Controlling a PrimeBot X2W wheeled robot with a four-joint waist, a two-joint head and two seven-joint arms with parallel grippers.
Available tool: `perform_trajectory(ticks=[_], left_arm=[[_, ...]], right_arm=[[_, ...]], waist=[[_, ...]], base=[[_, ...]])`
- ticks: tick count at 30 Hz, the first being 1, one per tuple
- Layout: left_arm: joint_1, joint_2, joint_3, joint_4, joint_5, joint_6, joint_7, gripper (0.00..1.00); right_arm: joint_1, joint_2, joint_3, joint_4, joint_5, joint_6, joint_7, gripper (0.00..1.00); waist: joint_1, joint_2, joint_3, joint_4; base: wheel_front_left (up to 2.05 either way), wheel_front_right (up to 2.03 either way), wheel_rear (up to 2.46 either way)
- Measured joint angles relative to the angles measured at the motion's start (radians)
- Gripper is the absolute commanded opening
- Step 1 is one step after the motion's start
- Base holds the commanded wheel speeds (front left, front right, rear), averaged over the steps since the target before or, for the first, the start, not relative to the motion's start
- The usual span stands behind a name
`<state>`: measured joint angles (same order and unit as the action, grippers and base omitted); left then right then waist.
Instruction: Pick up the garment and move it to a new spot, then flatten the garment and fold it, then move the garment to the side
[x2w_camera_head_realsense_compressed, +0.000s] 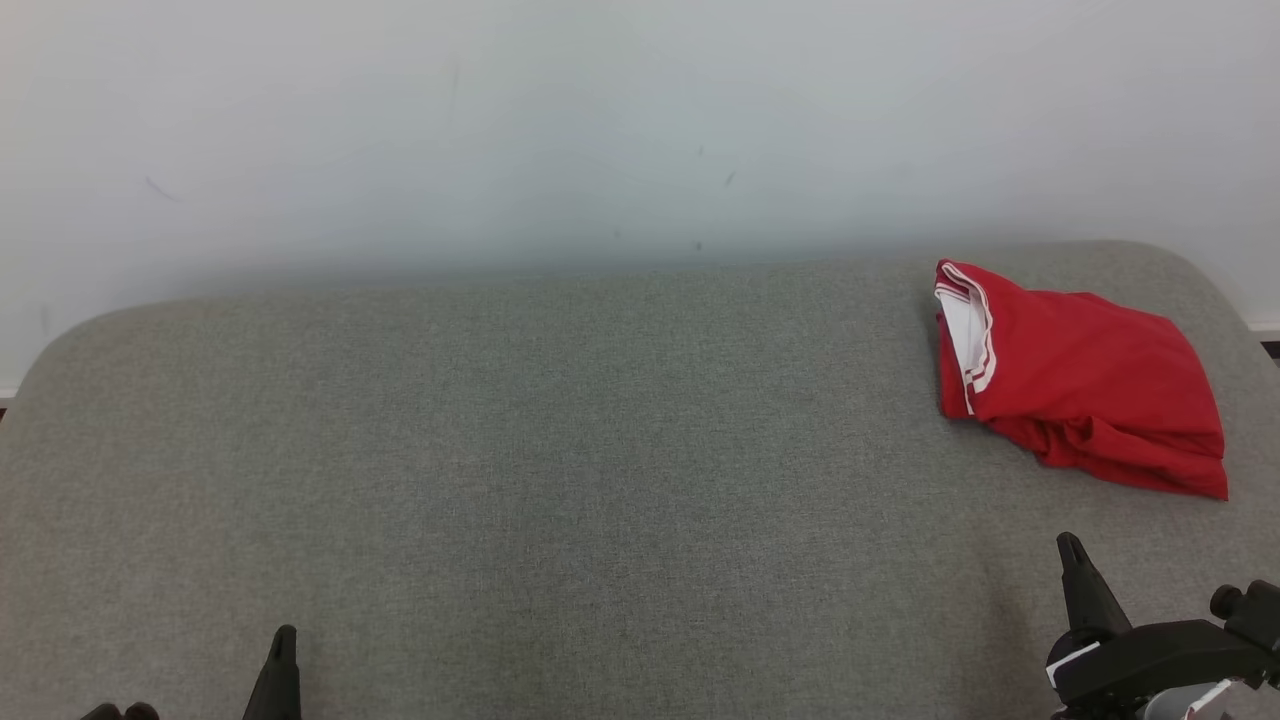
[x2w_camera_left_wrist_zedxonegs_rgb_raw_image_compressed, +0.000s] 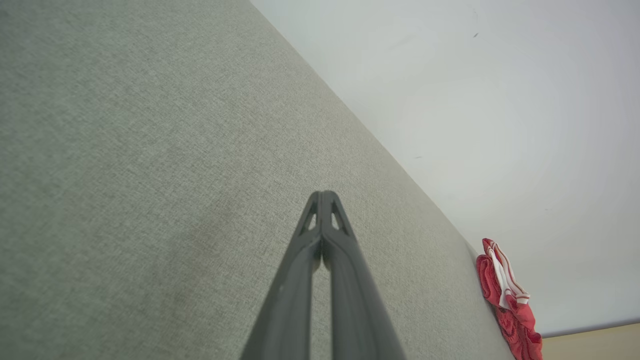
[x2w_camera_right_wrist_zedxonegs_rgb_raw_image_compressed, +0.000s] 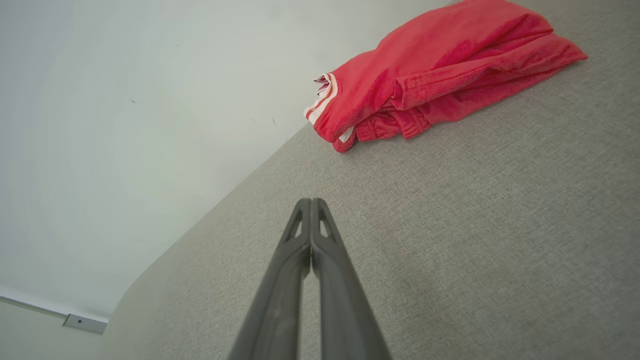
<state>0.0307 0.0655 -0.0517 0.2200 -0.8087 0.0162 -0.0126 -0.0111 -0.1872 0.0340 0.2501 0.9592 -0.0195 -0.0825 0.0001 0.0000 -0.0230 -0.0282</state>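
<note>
Located roughly folded red garment (x2w_camera_head_realsense_compressed: 1090, 385) with white-striped trim at far right of gray fabric-covered surface (x2w_camera_head_realsense_compressed: 560, 430), close to rear edge and near white wall (x2w_camera_head_realsense_compressed: 600, 120). Noted loose bunched layers, with striped edge turned toward centre of surface; touched by neither gripper. Found left gripper (x2w_camera_head_realsense_compressed: 284, 645) at lower left of head view, fingers pressed together tip to tip, pinching nothing, above bare fabric and well apart from garment. Found right gripper (x2w_camera_head_realsense_compressed: 1070, 550) at lower right, likewise pressed together and empty, pointing toward garment but apart from it, bare surface between. Confirmed in both wrist views: finger pairs meeting at tips, garment lying beyond them.
</note>
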Motion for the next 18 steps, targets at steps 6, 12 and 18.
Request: perform_trajectory(ticks=[6, 12, 18], left_arm=[[-0.003, -0.002, 0.012, 0.013, -0.092, -0.017, 0.014, 0.0], [-0.022, -0.004, 0.031, 0.019, -0.172, -0.027, 0.03, 0.0], [-0.032, -0.005, 0.044, 0.027, -0.257, -0.044, 0.04, 0.0]], right_arm=[[-0.002, 0.014, -0.018, 0.004, 0.071, 0.013, 0.022, 0.0], [-0.021, 0.031, -0.036, 0.007, 0.142, 0.03, 0.041, 0.0], [-0.021, 0.045, -0.056, 0.012, 0.212, 0.046, 0.066, 0.0]], waist=[[0.0, 0.0, 0.003, 0.003], [0.0, 0.0, 0.005, 0.006], [0.0, 0.0, 0.008, 0.009]], base=[[0.0, 0.0, 0.0], [0.0, 0.0, 0.0], [0.0, 0.0, 0.0]])
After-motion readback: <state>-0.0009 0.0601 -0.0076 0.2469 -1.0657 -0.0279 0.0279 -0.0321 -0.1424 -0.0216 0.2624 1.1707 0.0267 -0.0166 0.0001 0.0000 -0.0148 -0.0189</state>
